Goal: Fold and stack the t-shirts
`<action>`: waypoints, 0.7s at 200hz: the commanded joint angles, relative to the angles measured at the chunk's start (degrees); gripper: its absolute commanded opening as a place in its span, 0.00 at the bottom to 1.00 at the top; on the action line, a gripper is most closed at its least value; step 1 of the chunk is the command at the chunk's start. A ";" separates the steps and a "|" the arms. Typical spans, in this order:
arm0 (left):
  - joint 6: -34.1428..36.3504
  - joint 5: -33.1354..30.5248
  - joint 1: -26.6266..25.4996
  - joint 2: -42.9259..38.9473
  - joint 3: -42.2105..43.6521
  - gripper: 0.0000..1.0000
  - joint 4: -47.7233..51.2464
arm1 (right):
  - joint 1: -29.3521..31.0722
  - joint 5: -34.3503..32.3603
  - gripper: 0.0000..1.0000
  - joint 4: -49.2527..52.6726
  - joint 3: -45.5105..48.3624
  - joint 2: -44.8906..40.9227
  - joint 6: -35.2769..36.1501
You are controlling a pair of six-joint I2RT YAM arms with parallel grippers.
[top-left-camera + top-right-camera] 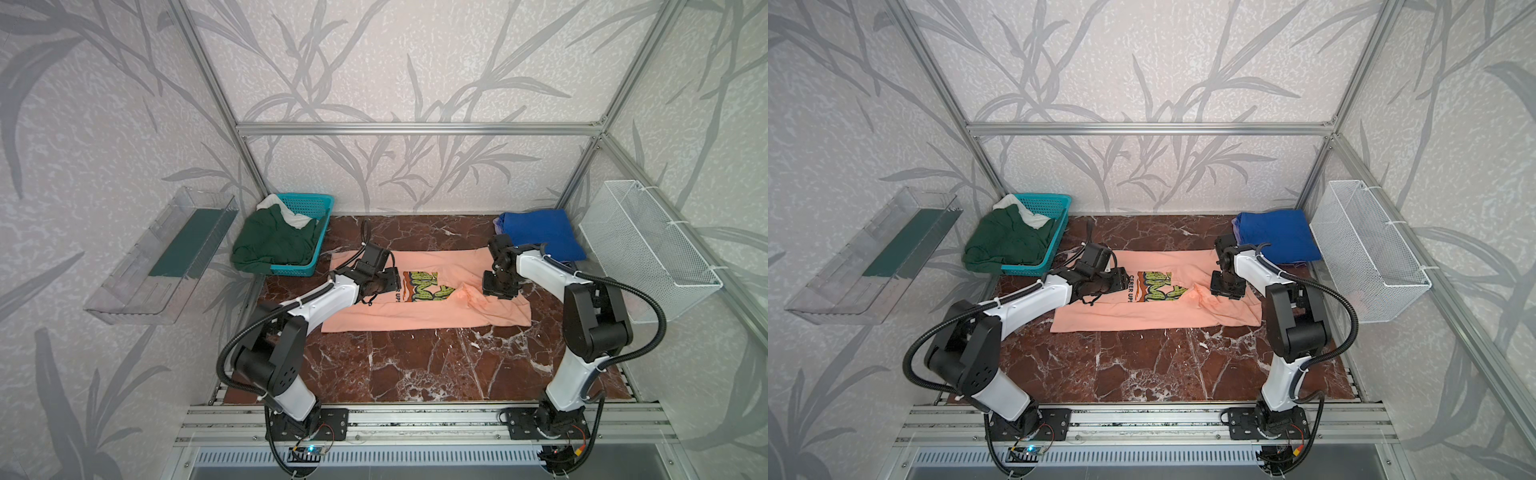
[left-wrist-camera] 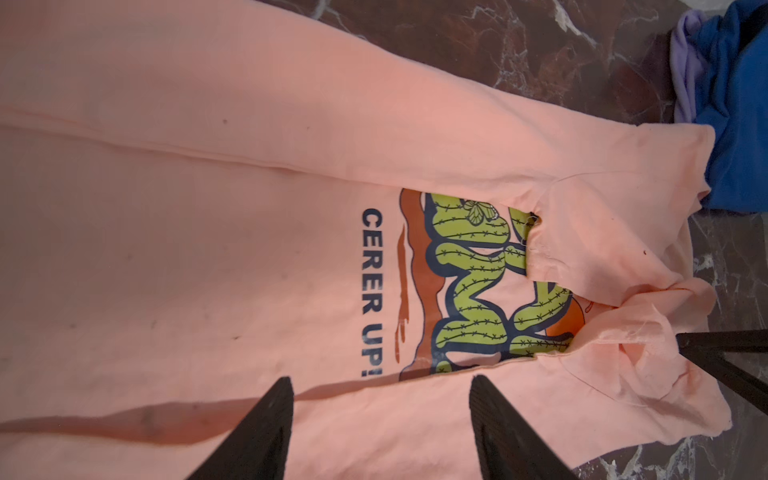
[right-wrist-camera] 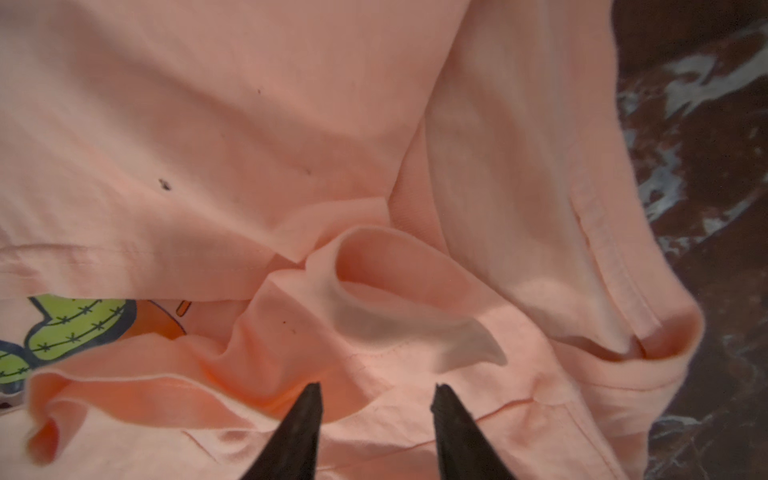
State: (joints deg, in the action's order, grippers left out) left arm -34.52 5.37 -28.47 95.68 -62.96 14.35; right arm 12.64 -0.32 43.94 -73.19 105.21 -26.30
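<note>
The peach tee (image 1: 415, 316) lay flat across the middle of the bench (image 1: 415, 374). Its long sides were folded in over the print, its near edge ran straight, and its right end was crumpled. In front of the tee a wide stretch of bench lay bare, and behind it only a narrower strip. A blue tee (image 1: 536, 232) sat just beside the tee's far right corner. Beyond the far left corner stood a basket (image 1: 320, 203) holding a green tee (image 1: 274, 245) and a white tee (image 1: 286, 210).

The left arm stretched low over the tee's left end. The left pincer (image 2: 382, 380) stood apart just above the cloth and held nothing. The right arm, elbow high, pointed down at the crumpled end. The right pincer (image 3: 377, 385) had its tips apart at the rumpled folds, with no cloth caught between them.
</note>
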 commanded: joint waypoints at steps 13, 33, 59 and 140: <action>2.96 3.01 -2.01 3.39 -4.59 0.67 -1.85 | -0.25 -0.45 0.28 -0.97 -2.87 1.99 0.15; 4.61 4.84 -2.56 6.07 -7.22 0.65 -2.39 | -0.25 0.22 0.20 -1.06 -4.20 3.37 0.55; 6.96 7.95 -3.84 10.23 -11.85 0.64 -2.02 | -0.25 0.63 0.11 -0.73 -5.79 4.72 0.71; 14.28 13.77 -12.91 22.49 -26.19 0.61 -2.92 | -4.16 3.57 0.20 0.72 -5.06 1.24 1.47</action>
State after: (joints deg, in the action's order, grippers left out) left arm -24.40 16.01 -38.96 114.56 -85.01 11.84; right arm 10.94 1.48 42.98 -79.33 109.36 -25.19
